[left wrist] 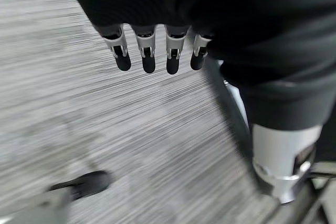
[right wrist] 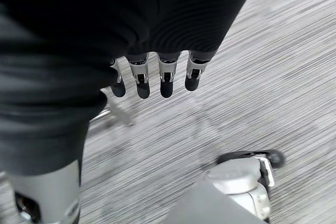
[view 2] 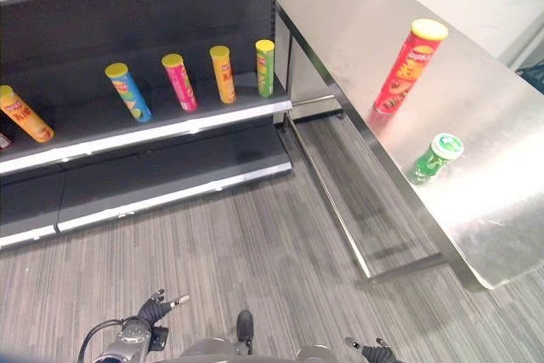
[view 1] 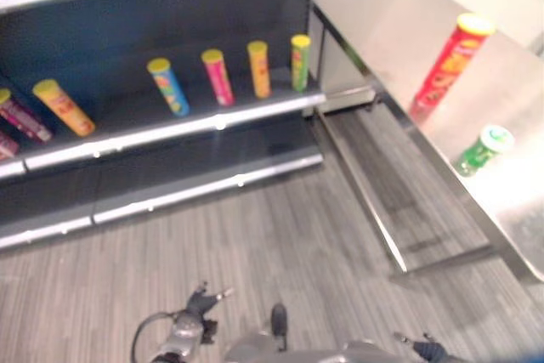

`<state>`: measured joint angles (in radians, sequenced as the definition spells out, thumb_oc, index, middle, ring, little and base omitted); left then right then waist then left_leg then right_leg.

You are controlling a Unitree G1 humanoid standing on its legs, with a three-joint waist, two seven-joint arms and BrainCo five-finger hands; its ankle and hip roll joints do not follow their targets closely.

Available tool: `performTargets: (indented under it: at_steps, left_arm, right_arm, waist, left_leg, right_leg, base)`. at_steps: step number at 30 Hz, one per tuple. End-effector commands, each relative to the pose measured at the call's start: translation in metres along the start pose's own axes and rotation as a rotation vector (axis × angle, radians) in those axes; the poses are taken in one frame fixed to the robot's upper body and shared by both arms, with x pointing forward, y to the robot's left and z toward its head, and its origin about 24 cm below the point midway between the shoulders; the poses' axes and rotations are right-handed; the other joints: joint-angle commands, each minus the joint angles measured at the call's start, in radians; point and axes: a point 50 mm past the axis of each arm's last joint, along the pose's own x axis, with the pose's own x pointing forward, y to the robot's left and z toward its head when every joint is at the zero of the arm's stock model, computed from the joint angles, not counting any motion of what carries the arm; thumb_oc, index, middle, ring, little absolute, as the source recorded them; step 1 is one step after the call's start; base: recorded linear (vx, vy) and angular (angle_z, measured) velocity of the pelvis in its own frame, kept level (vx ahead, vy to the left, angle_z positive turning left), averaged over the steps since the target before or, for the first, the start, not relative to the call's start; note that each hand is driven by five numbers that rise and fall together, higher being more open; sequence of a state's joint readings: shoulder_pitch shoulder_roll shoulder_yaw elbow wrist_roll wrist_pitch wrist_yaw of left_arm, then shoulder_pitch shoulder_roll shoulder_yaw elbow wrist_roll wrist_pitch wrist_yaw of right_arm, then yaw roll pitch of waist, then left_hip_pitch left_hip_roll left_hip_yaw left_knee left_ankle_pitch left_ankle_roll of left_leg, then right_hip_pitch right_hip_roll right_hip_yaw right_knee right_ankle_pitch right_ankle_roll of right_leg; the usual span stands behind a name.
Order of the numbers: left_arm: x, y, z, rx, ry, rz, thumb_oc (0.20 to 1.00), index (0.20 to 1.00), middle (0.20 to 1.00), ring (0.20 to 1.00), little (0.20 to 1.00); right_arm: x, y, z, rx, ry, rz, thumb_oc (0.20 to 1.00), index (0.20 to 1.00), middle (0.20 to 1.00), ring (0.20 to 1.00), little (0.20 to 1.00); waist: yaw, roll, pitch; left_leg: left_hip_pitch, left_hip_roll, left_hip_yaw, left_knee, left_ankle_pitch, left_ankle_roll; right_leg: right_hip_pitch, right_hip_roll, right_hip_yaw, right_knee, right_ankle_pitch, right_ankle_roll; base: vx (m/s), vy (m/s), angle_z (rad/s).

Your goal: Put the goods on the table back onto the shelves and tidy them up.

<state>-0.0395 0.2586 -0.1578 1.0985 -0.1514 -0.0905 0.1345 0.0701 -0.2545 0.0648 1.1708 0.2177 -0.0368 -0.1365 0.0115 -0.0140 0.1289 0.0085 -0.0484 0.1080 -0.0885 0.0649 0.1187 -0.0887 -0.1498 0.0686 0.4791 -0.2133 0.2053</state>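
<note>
A tall red can (view 2: 406, 57) with a yellow lid stands on the steel table (view 2: 357, 31) at the right. Nearer the table's front stands a short green can (view 2: 438, 156) with a pale lid. My left hand (view 2: 157, 308) hangs low at the lower left, far from both cans. Its fingers (left wrist: 147, 51) are relaxed over the floor and hold nothing. My right hand (view 2: 374, 350) hangs at the bottom right, below the table's near end. Its fingers (right wrist: 165, 74) also hang loose and empty.
A dark shelf unit (view 2: 153, 133) stands at the left. On its middle board several cans stand in a row: blue (view 2: 129, 91), pink (view 2: 179, 82), orange (view 2: 223, 74) and green (view 2: 265, 67). Grey striped floor lies between the shelves and the table's legs (view 2: 340, 210).
</note>
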Motion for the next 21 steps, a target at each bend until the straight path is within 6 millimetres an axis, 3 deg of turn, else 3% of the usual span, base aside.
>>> performTargets:
  at_steps: [1,3,7,13,16,18,20,21]
  left_arm:
    - [0.001,0.010,0.007,-0.011,-0.037,0.026,1.000,1.000,1.000,1.000,1.000]
    - [0.002,0.006,0.006,0.025,-0.023,0.006,1.000,1.000,1.000,1.000,1.000]
    - [0.000,0.000,0.000,0.057,-0.007,-0.012,1.000,1.000,1.000,1.000,1.000]
    - [-0.001,-0.006,-0.006,0.069,0.015,-0.023,1.000,1.000,1.000,1.000,1.000]
    - [0.001,-0.007,0.003,0.054,-0.014,-0.033,1.000,1.000,1.000,1.000,1.000]
    - [0.002,-0.007,0.009,0.042,-0.035,-0.029,1.000,1.000,1.000,1.000,1.000]
    - [0.001,-0.009,0.008,0.046,-0.037,-0.038,1.000,1.000,1.000,1.000,1.000]
    - [0.001,-0.008,0.006,0.048,-0.032,-0.033,1.000,1.000,1.000,1.000,1.000]
  right_arm:
    - [0.003,-0.016,0.012,0.044,-0.038,-0.051,1.000,1.000,1.000,1.000,1.000]
    - [0.002,-0.017,0.007,0.050,-0.018,-0.054,1.000,1.000,1.000,1.000,1.000]
    - [0.001,-0.020,-0.001,0.030,0.000,-0.059,1.000,1.000,1.000,1.000,1.000]
    - [-0.001,-0.026,-0.014,0.008,0.052,-0.077,1.000,1.000,1.000,1.000,1.000]
    - [-0.003,-0.032,-0.026,0.008,0.106,-0.093,1.000,1.000,1.000,1.000,1.000]
    - [-0.003,-0.037,-0.030,0.028,0.126,-0.115,1.000,1.000,1.000,1.000,1.000]
    - [-0.005,-0.041,-0.037,0.053,0.150,-0.133,1.000,1.000,1.000,1.000,1.000]
    - [-0.006,-0.048,-0.037,0.066,0.152,-0.162,1.000,1.000,1.000,1.000,1.000]
  waist:
    - [-0.040,0.011,0.031]
    - [-0.070,-0.001,0.047]
    - [-0.071,-0.012,0.052]
    - [-0.071,-0.017,0.025]
    - [-0.062,-0.038,0.051]
    - [-0.055,-0.048,0.071]
    - [-0.044,-0.051,0.067]
    - [-0.029,-0.039,0.067]
  left_leg:
    - [0.012,0.055,-0.012,0.009,-0.069,-0.177]
    - [0.048,0.026,-0.037,0.024,-0.104,-0.170]
    - [0.060,0.015,-0.037,0.072,-0.139,-0.168]
    - [0.075,0.035,-0.018,0.099,-0.171,-0.184]
    - [-0.042,0.043,-0.017,0.379,-0.164,-0.215]
    - [-0.115,0.057,-0.017,0.453,-0.150,-0.214]
    - [-0.141,0.068,-0.025,0.366,-0.159,-0.201]
    - [-0.147,0.062,-0.078,0.272,-0.118,-0.205]
  right_leg:
    - [-0.029,0.142,-0.049,-0.242,0.119,-0.024]
    - [-0.043,0.173,-0.044,-0.384,0.146,-0.012]
    - [-0.010,0.162,-0.042,-0.411,0.167,-0.018]
    - [0.047,0.158,-0.072,-0.462,0.162,-0.040]
    - [0.079,0.160,-0.064,-0.452,0.137,-0.069]
    - [0.094,0.151,-0.058,-0.453,0.130,-0.076]
    - [0.119,0.143,-0.055,-0.471,0.124,-0.069]
    - [0.121,0.156,-0.040,-0.467,0.114,-0.068]
  base:
    - [0.21,0.058,0.01]
    - [0.24,0.035,0.12]
    - [0.17,-0.035,0.44]
    - [0.09,-0.080,0.03]
    - [0.04,-0.141,0.00]
    - [0.03,-0.046,0.03]
    - [0.14,0.062,-0.19]
    - [0.16,0.110,-0.44]
